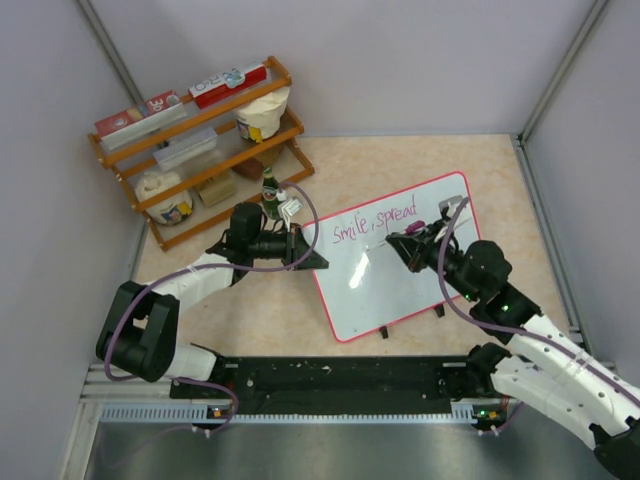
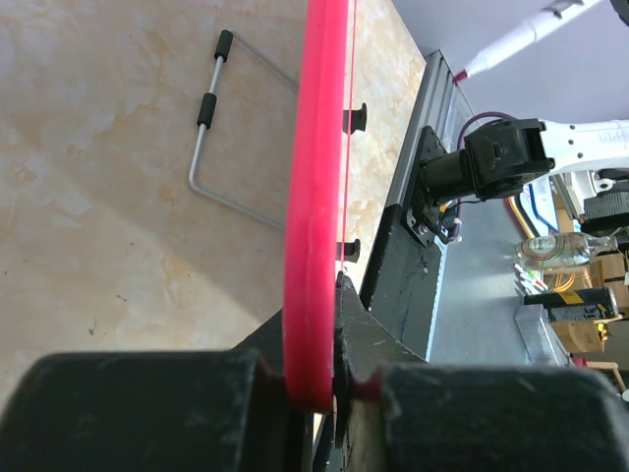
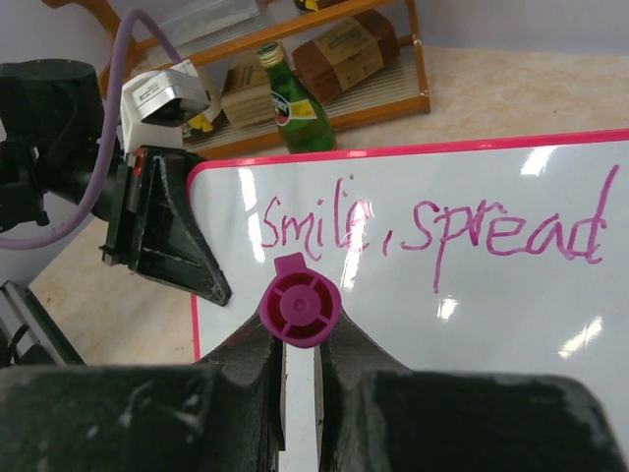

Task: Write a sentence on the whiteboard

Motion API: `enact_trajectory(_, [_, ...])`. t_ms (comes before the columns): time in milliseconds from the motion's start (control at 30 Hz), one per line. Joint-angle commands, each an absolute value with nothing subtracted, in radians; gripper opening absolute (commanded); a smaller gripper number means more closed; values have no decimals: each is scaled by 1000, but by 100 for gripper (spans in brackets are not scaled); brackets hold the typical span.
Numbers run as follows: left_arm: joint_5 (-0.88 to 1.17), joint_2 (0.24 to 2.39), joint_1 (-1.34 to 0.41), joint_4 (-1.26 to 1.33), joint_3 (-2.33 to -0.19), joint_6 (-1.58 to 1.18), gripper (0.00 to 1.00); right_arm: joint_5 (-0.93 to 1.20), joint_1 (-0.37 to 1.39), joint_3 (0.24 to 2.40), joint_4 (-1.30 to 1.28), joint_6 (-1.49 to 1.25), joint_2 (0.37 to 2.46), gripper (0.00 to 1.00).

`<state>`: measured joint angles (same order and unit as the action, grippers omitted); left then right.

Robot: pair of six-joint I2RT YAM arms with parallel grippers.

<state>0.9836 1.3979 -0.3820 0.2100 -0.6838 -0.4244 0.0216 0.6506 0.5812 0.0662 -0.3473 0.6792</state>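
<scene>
At the whiteboard [image 1: 400, 285], left gripper [image 2: 319, 385] pinches its edge, right gripper [image 3: 300, 356] clamps the marker [image 3: 301, 308]; pressing hard could tip it.

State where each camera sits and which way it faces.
Top external: overhead behind the arms, both showing, looking down on the whiteboard.
Left wrist: on left gripper, sighting along the frame; fingers clamp it.
Right wrist: on right gripper, facing the sentence; fingers hold a marker.
Shared: top and right wrist see the sentence.
</scene>
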Motion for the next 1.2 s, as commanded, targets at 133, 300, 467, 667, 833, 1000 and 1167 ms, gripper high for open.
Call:
enact_trajectory(133, [830, 1439, -423, 92, -615, -166, 0, -37, 742, 552, 146, -308, 692, 0])
enact_trajectory(300, [831, 1437, -423, 92, -614, -167, 0, -70, 790, 526, 167, -308, 712, 0])
enact_trajectory(467, [831, 1439, -422, 94, -614, -167, 0, -159, 877, 515, 205, -304, 748, 0])
enact_trajectory(667, [833, 1442, -423, 95, -614, -167, 0, -233, 916, 534, 238, -327, 796, 0])
enact_trajectory(833, [834, 1434, -423, 103, -607, -170, 0, -282, 914, 538, 238, -333, 801, 0])
enact_trajectory(1000, [836, 1437, -423, 101, -609, -170, 0, -301, 914, 538, 235, -345, 819, 0])
enact_trajectory(1167, [838, 1437, -423, 103, -607, -169, 0, -310, 916, 537, 230, -350, 842, 0])
